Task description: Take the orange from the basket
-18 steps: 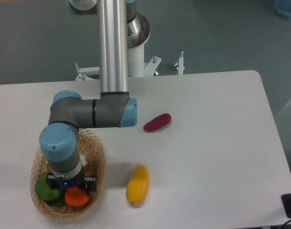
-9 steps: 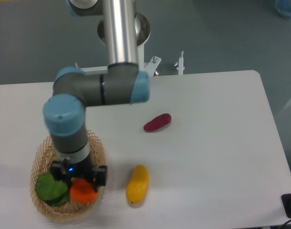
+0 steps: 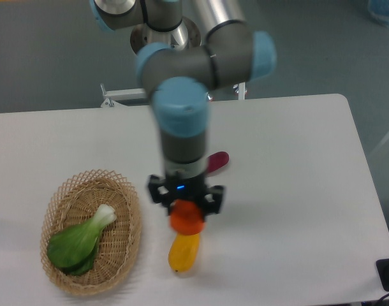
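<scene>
My gripper (image 3: pixel 186 207) is shut on the orange (image 3: pixel 186 219), a small round bright orange fruit, and holds it in the air well right of the basket, over the upper end of the yellow-orange fruit. The basket (image 3: pixel 66 208) is an oval light tan wicker basket at the front left of the white table. It holds only a green leafy vegetable (image 3: pixel 80 241) with a white stem. The gripper's fingers are visible below the wrist, around the orange.
An elongated yellow-orange fruit (image 3: pixel 183 253) lies on the table below the gripper. A purple-red oblong vegetable (image 3: pixel 219 160) lies behind the arm, partly hidden by it. The arm's base stands at the table's far edge.
The gripper has lifted the orange out of the basket and carried it right, from over the basket to above the yellow-orange fruit. The green vegetable is now fully uncovered.
</scene>
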Action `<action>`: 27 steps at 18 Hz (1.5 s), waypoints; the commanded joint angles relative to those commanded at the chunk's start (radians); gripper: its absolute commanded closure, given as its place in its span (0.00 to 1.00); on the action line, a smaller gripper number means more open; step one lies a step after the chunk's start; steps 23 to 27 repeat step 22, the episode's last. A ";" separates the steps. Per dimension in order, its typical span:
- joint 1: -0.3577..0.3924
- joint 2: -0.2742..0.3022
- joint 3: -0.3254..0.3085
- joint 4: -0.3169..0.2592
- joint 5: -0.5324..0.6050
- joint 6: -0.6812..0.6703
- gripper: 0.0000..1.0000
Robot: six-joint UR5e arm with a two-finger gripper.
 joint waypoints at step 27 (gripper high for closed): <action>0.134 0.055 0.003 -0.058 -0.063 0.200 0.27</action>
